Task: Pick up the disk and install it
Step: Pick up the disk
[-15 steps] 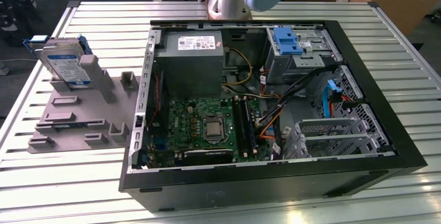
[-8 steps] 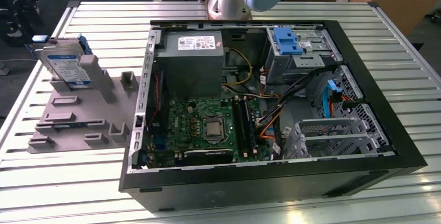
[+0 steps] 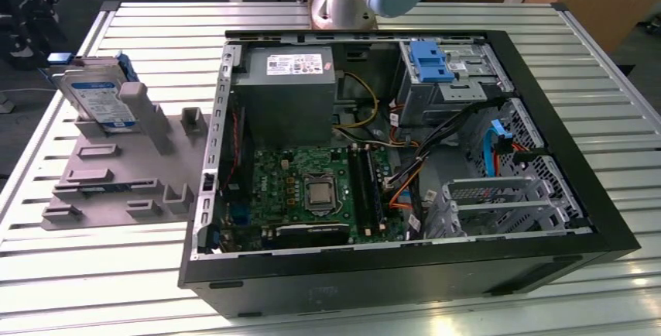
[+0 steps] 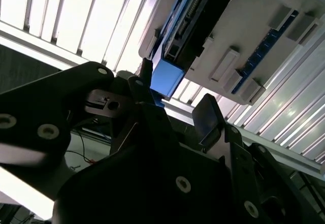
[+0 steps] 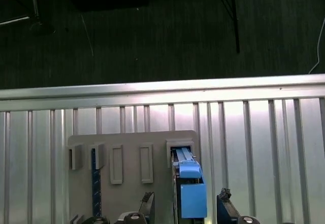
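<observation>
One silver disk [image 3: 98,97] with a white-and-blue label, clipped in a blue frame, stands on edge in a slot of the grey holder [image 3: 104,167], at the exterior view's left of the open computer case [image 3: 413,286]. I see my gripper [image 5: 186,203] spread open, its fingers either side of that frame.

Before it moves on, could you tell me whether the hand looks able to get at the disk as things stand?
Probably yes. In the first wrist view the open hand is lined up with the disk, which stands on edge in its grey holder with nothing over its upper edge.
</observation>
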Motion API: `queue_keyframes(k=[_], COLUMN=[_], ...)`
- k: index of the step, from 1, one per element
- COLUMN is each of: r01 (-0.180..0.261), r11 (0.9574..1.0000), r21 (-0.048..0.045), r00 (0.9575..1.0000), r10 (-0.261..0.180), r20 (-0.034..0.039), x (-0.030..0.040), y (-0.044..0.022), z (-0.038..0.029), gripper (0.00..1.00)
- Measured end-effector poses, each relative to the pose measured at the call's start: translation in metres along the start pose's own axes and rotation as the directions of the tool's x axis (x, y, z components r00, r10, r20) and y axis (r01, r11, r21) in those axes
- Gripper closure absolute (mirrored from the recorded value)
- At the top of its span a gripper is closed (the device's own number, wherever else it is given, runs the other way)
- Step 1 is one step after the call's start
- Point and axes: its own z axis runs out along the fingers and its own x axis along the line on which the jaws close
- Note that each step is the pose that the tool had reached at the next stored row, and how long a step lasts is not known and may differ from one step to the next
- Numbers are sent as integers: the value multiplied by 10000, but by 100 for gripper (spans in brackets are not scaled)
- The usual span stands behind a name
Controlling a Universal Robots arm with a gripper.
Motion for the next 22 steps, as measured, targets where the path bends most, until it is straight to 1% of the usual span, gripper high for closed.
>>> queue_keyframes(k=[6,22], r01=[5,5], r11=[10000,10000], r21=[0,0], r00=[10000,10000], r10=[-5,-5], r20=[0,3], x=[-12,-18], y=[11,21], z=[62,259], gripper=[41,41])
